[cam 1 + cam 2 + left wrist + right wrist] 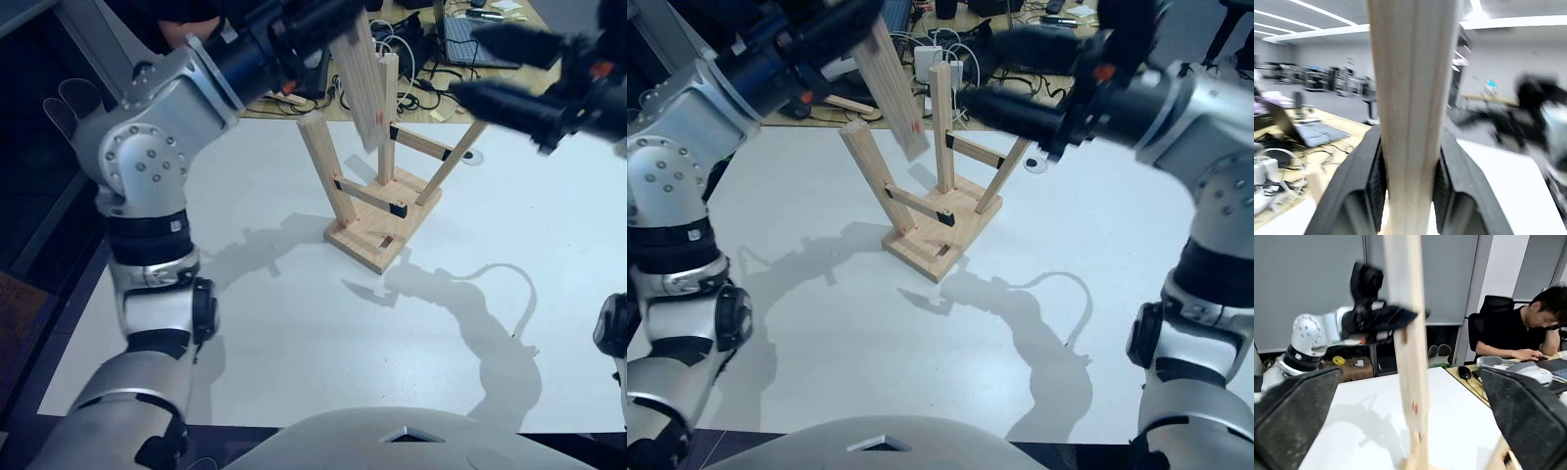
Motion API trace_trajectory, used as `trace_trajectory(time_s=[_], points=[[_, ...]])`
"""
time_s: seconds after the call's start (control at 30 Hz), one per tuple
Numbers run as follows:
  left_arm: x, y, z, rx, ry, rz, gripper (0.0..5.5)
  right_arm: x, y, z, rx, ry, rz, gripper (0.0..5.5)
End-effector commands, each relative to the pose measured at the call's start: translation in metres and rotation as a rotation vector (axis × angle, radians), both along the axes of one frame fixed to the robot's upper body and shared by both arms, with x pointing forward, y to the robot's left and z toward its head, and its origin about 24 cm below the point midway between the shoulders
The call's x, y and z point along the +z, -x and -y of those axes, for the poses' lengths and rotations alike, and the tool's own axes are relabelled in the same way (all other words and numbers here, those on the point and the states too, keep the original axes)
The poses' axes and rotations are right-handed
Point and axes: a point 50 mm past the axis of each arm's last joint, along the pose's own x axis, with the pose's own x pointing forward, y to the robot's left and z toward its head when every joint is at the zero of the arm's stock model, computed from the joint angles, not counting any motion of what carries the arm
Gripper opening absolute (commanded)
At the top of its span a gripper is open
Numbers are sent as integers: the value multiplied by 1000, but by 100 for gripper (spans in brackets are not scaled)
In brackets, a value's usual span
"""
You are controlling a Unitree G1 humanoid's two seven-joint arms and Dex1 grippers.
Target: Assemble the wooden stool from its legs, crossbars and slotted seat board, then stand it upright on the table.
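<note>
The stool stands upside down on the white table [294, 333]. Its slotted seat board [382, 233] lies flat, and three legs [326, 166] rise from it, joined by crossbars [367, 196] with black brackets. My left gripper [1409, 191] is shut on a loose wooden leg [361, 78]. It holds that leg tilted in the air above the stool's left side, with the lower end clear of the board. My right gripper [980, 69] hovers open at the stool's upper right. Its fingers [1298, 416] are spread wide and point toward the held leg [1408, 333], without touching it.
Behind the table stands a cluttered desk with a laptop [470, 44], cables [921, 59] and adapters. The table's left edge [69, 323] borders a dark floor. White surface lies open in front of and to the right of the stool.
</note>
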Motion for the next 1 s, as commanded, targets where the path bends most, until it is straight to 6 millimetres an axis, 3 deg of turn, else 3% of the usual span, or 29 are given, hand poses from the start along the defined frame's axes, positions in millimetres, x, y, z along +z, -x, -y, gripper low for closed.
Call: trace_trajectory(time_s=[0.03,0.27,0.57,1.0], points=[[8,23,15,-266,-169,28,100,14,5,-15,108,6,6,540],[-3,30,27,-403,-301,1,100,11,16,-45,305,61,-19,540],[-9,35,32,-427,-339,-4,100,2,24,-54,352,100,-61,358],[-4,37,36,-423,-320,16,100,-4,24,-55,332,66,-101,141]])
